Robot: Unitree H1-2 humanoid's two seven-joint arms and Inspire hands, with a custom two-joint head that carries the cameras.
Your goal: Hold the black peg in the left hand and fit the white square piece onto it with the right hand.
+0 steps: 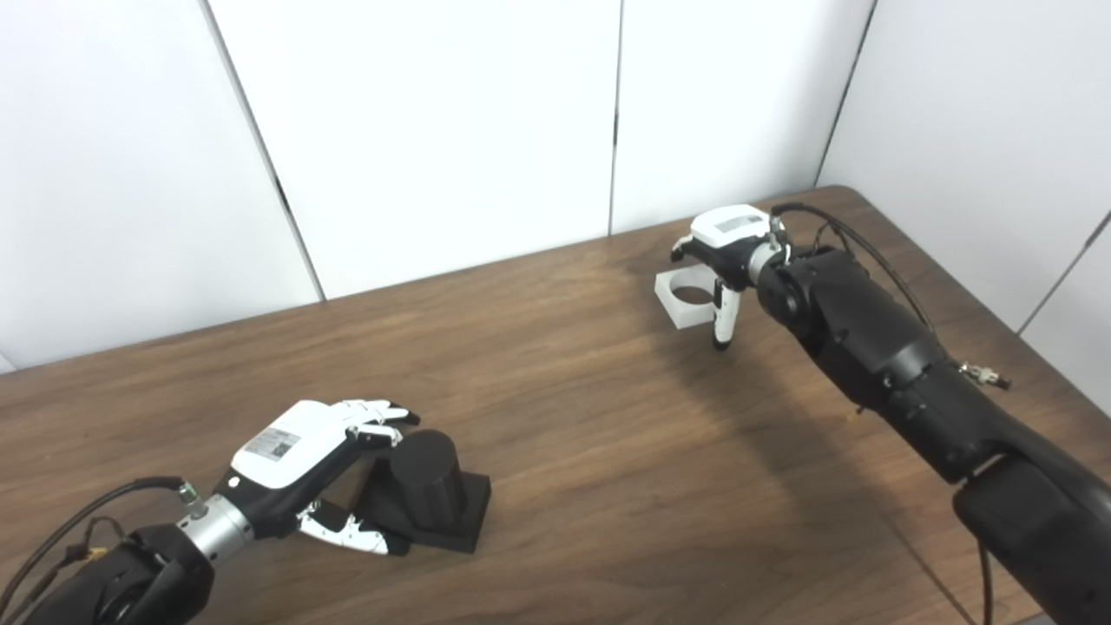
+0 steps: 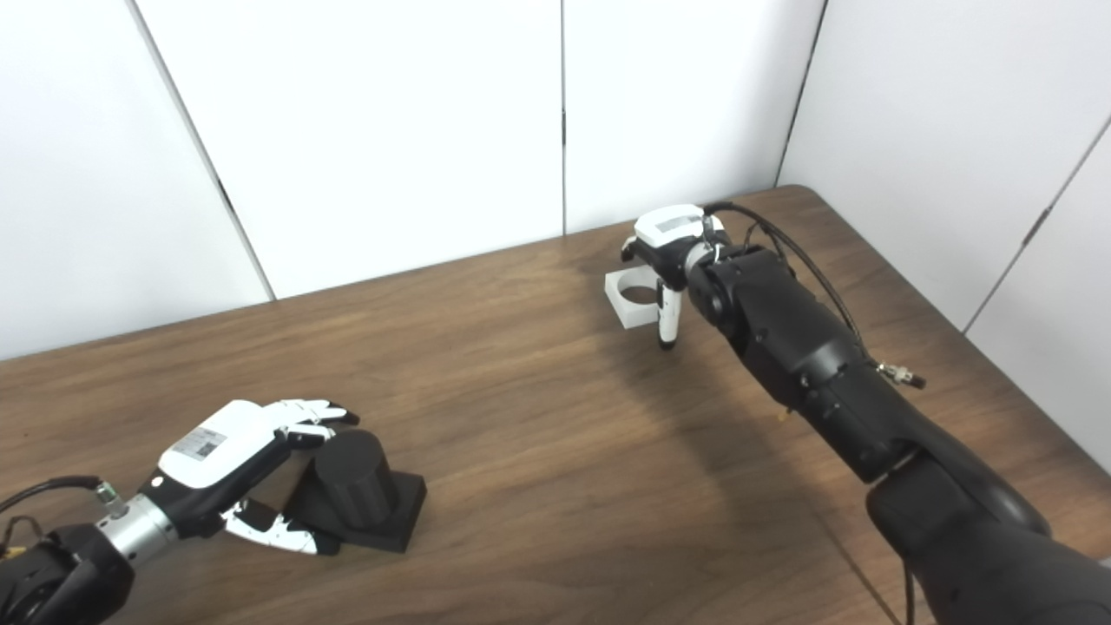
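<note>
The black peg (image 1: 427, 480) stands upright on its square black base on the table, near the front left. My left hand (image 1: 299, 451) is open around it: the fingers (image 1: 378, 412) reach to the peg's top left and the thumb (image 1: 351, 536) lies by the base. The peg is not lifted. The white square piece (image 1: 686, 298) with a round hole lies on the table at the back right. My right hand (image 1: 729, 252) is over it, fingers curled behind it and thumb (image 1: 722, 319) down along its right front edge. Whether it grips the piece is unclear.
The brown wooden table (image 1: 608, 451) ends at white wall panels (image 1: 434, 130) behind and at its right edge (image 1: 998, 312). My right forearm (image 1: 877, 347) crosses the table's right side, with cables along it.
</note>
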